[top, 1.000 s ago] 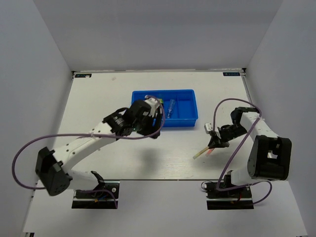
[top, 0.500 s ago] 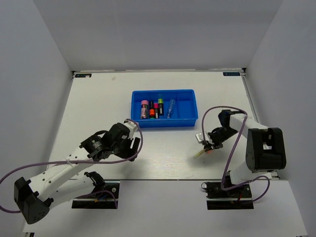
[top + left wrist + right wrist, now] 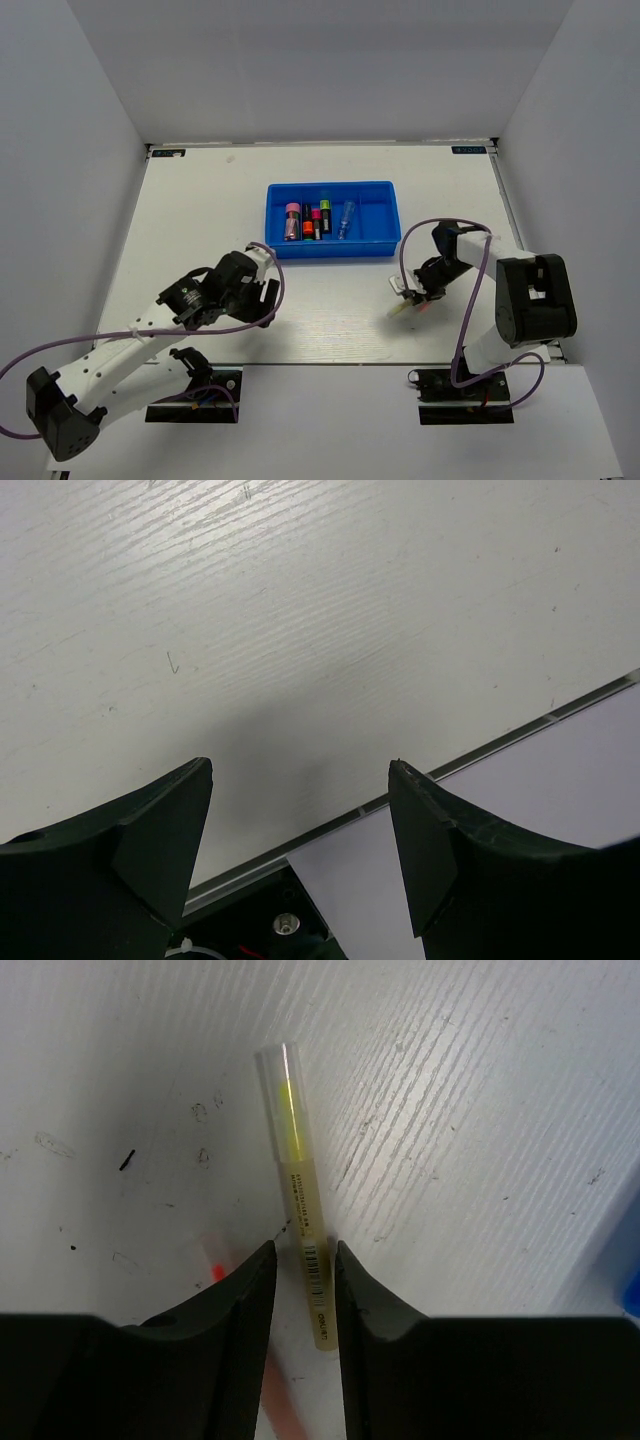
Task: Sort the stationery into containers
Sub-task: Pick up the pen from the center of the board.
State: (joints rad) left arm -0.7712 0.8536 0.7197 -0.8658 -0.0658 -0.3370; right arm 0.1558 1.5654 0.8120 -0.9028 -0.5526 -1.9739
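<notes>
The pale-yellow stick [image 3: 298, 1175] lies on the white table, and the fingers of my right gripper [image 3: 303, 1247] sit close on either side of its labelled end. It also shows in the top view [image 3: 398, 311], poking out front-left of my right gripper [image 3: 414, 294]. A pink stick [image 3: 216, 1268] lies blurred under the left finger. The blue tray [image 3: 385, 206] at the middle back holds highlighters with pink [image 3: 292, 212], orange [image 3: 307, 226] and green [image 3: 325, 205] caps, and the blue-and-white tube [image 3: 346, 218]. My left gripper [image 3: 300, 770] is open and empty, low over the table's near part [image 3: 262, 300].
The table's front edge and the left arm's base plate [image 3: 285, 920] show right below my left fingers. A corner of the blue tray [image 3: 633, 1290] shows at the right edge of the right wrist view. Purple cables loop beside both arms.
My left arm pulled back from over the tray to the table's front left, uncovering the highlighters. My right gripper moved left and down onto the pale-yellow stick.
</notes>
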